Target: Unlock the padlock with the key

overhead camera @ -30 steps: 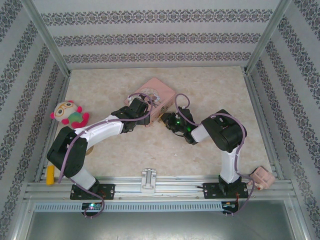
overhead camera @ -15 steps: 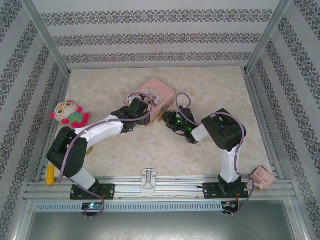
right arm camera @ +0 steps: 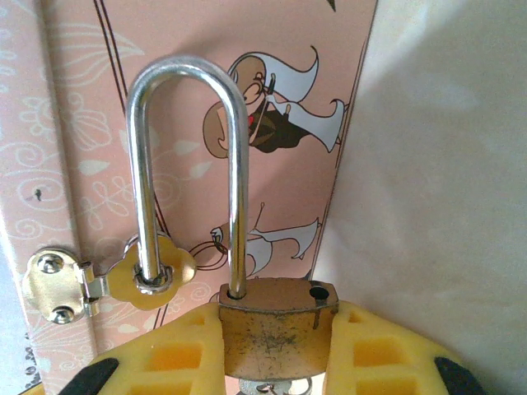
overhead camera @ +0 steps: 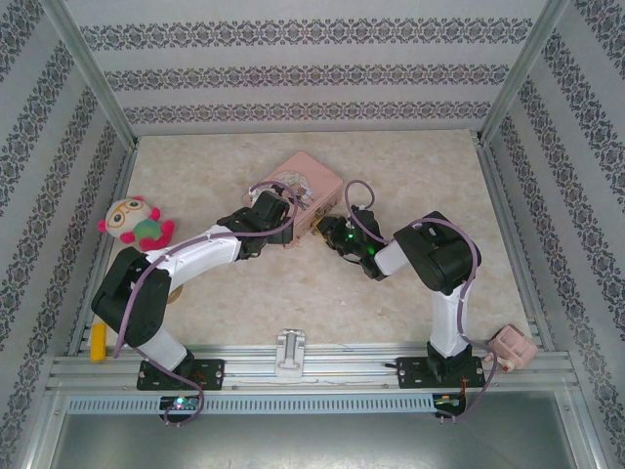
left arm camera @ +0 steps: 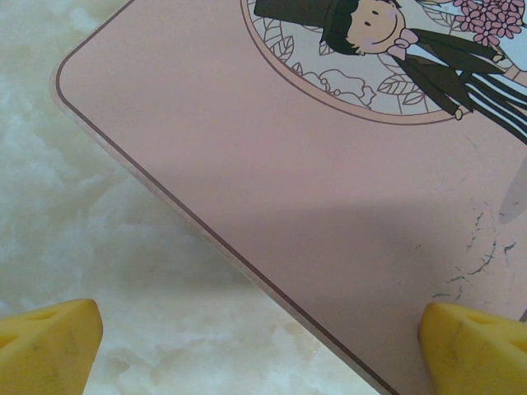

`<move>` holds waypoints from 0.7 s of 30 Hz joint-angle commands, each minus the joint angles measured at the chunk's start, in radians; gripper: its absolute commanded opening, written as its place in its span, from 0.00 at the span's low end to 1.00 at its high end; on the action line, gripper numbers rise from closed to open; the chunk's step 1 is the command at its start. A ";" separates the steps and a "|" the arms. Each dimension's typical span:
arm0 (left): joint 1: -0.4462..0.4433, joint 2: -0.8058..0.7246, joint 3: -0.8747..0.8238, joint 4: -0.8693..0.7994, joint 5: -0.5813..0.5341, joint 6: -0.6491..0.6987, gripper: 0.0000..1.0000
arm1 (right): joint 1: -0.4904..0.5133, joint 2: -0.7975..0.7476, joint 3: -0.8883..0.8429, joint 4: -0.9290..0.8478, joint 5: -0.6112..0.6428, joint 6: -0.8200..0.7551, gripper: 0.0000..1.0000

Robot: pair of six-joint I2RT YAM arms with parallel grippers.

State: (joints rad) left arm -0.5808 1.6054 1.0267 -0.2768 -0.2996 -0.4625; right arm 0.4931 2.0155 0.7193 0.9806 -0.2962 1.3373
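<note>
1. The padlock (right arm camera: pixel 273 327) is sitting clamped between the right gripper's (right arm camera: pixel 276 355) jaws.
2. Its shackle (right arm camera: pixel 185 66) is rising ahead of the jaws. One leg is threading the hasp (right arm camera: pixel 156 276) on the pink tin (right arm camera: pixel 82 123), and one body hole is showing empty, so it looks released.
3. A metal sliver under the body may be the key (right arm camera: pixel 263 387).
4. The left gripper's (left arm camera: pixel 263 337) jaws are standing wide apart over the tin's corner, holding nothing.
5. The next move is probably calling for easing the free leg out of the hasp.

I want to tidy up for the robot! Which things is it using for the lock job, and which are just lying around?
For the job: padlock, gripped by the right end effector; pink tin it hangs on.

Just lying about: stuffed toy; yellow block; small pink thing near the right arm's base.
</note>
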 commanded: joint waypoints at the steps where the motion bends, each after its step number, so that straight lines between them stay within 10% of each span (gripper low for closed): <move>1: 0.001 -0.007 -0.023 -0.019 0.022 -0.007 0.99 | -0.018 0.013 0.012 0.030 0.059 -0.017 0.00; 21: 0.021 -0.009 -0.024 -0.002 0.022 -0.027 0.99 | 0.028 0.014 -0.004 0.004 0.069 -0.033 0.00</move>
State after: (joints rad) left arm -0.5735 1.6047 1.0248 -0.2760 -0.2913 -0.4793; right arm 0.5068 2.0151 0.7185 0.9810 -0.2737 1.3327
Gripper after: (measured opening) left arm 0.992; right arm 0.201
